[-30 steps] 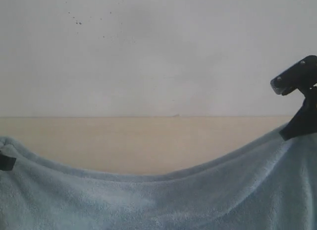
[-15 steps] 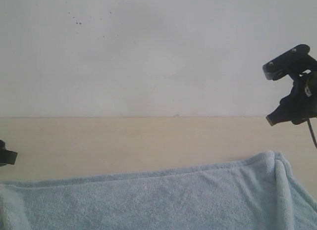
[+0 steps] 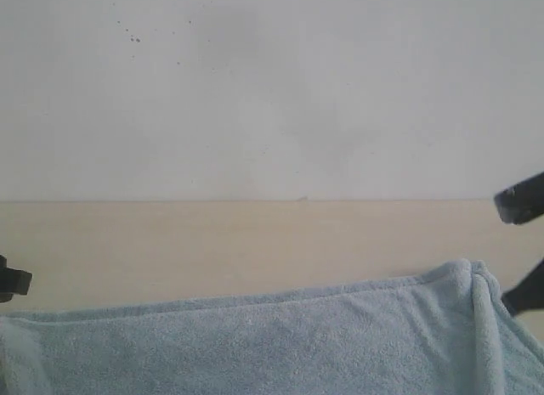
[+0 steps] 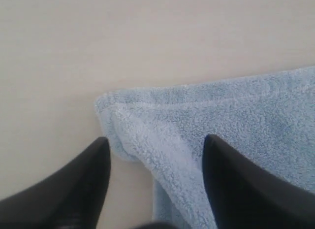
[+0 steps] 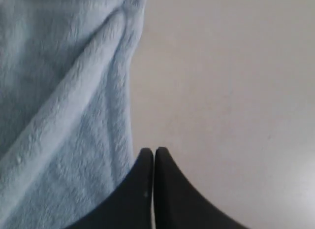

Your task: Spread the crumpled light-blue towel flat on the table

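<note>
towel (image 3: 272,344): pale blue terry, lying on the counter (image 3: 255,242). Fills the near strip of the exterior view and runs out of frame at the bottom and on the left.
far edge: hemmed, almost straight, climbing slightly toward the right side of the exterior view.
surface: mostly flat and open, with no big bunching in the visible part.
ridge (image 3: 480,301): raised fold near the far right end, running from that end back toward the camera. In the right wrist view it shows as a long roll along the towel's side edge.
corner (image 4: 113,115): left end seen from the left wrist. The hem is doubled over on itself, lumpy, not fully flat.
left pincer (image 4: 156,140): fingers (image 4: 74,189) spread wide, pinching nothing. The rumpled corner lies below, in the gap between them. Neither finger touches the cloth.
right pincer (image 5: 153,150): tips pressed together with nothing between them. It sits over bare counter just beside the towel's side edge, with no cloth in the grip.
arms, exterior view: only dark bits show at the far left and far right frame edges, both level with the towel's far edge.
counter: plain beige wood tone, bare beyond the towel up to the wall (image 3: 272,89).
wall: white, a few dark specks (image 3: 134,38) upper left.
</note>
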Action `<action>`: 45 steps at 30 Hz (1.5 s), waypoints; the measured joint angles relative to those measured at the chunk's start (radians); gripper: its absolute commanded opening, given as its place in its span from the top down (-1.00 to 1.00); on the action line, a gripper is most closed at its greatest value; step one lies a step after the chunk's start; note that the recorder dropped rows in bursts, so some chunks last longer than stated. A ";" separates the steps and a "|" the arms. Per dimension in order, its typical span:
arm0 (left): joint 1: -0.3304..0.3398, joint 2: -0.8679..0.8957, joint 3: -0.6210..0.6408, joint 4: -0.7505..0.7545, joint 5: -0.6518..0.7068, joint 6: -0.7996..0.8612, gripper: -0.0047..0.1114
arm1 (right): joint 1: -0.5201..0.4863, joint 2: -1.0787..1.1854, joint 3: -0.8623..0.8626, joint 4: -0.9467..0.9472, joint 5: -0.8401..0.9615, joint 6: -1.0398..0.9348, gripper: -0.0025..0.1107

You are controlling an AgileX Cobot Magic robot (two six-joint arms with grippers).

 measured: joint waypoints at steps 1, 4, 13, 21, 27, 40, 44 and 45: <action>-0.011 0.000 0.000 -0.002 0.000 0.000 0.00 | -0.002 -0.001 0.029 0.002 -0.002 0.004 0.96; -0.045 0.000 0.000 -0.004 0.000 0.000 0.00 | -0.003 -0.001 0.120 0.010 -0.028 0.025 0.96; -0.073 0.000 0.000 -0.004 -0.002 0.004 0.00 | -0.002 -0.002 0.236 0.015 -0.060 0.070 0.96; -0.073 0.000 0.000 -0.004 -0.007 0.004 0.00 | -0.002 -0.004 0.294 0.050 -0.043 0.078 0.96; -0.073 0.000 0.000 -0.004 -0.011 0.004 0.00 | -0.002 -0.004 0.310 0.062 -0.047 0.078 0.96; -0.073 0.000 0.000 -0.004 -0.017 0.004 0.00 | -0.002 0.081 0.325 0.066 -0.030 0.107 0.96; -0.073 0.000 0.000 -0.004 -0.017 0.005 0.00 | -0.002 0.083 0.325 0.023 0.017 0.175 0.96; -0.073 0.000 0.000 -0.004 -0.017 0.005 0.00 | -0.002 0.084 0.325 -0.001 0.042 0.208 0.96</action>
